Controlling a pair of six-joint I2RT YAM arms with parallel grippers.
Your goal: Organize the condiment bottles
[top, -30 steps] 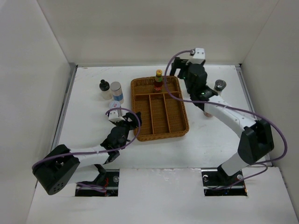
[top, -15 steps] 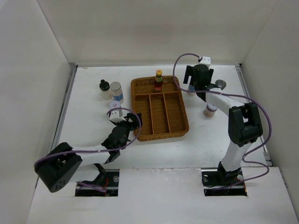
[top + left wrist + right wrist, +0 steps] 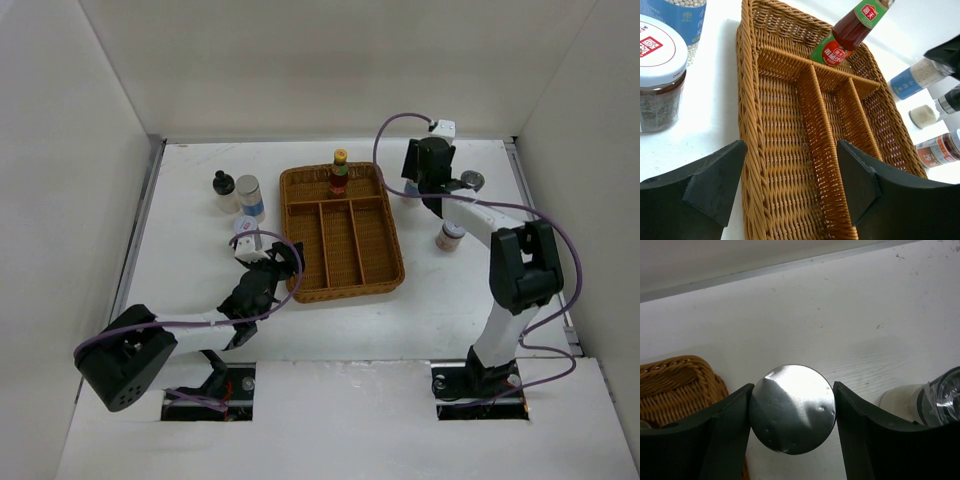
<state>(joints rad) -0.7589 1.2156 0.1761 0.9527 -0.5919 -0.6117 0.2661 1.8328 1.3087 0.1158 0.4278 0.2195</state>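
My right gripper (image 3: 416,187) is down over a silver-lidded shaker (image 3: 792,408) just right of the wicker tray's far corner. Both fingers touch the lid's sides. A second silver-lidded shaker (image 3: 471,182) and an orange-labelled jar (image 3: 450,236) stand to its right. The yellow-capped sauce bottle (image 3: 339,172) stands in the tray's back compartment. A black-capped bottle (image 3: 222,190), a blue-labelled shaker (image 3: 249,197) and a white-lidded jar (image 3: 244,228) stand left of the tray. My left gripper (image 3: 283,258) is open and empty over the tray's left edge (image 3: 747,125).
The brown wicker divided tray (image 3: 385,270) sits mid-table with three long compartments. White walls enclose the table on the left, back and right. The left wrist view shows the white-lidded jar (image 3: 660,75) close to my left finger.
My right arm has swung from above the tray's back right corner to the right and a little to the front and come down over the silver-lidded shaker, its fingers now against the lid. The left arm has not moved.
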